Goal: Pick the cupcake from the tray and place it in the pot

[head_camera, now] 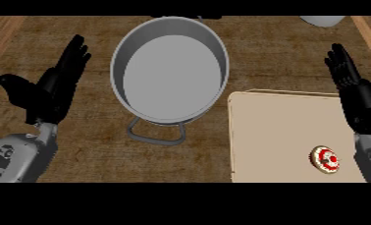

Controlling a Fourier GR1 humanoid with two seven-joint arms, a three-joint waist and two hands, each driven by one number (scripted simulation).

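Left robot hand point(54, 84) open, right robot hand point(349, 89) open (both fingers up, near edges)

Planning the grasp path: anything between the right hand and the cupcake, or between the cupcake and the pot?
Nothing visible. The cupcake sits alone on the tray, just left of the right hand. Only bare tray and counter separate it from the empty pot.

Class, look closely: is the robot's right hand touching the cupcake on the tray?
Apart. The head view shows bare tray between the cupcake and the right hand.
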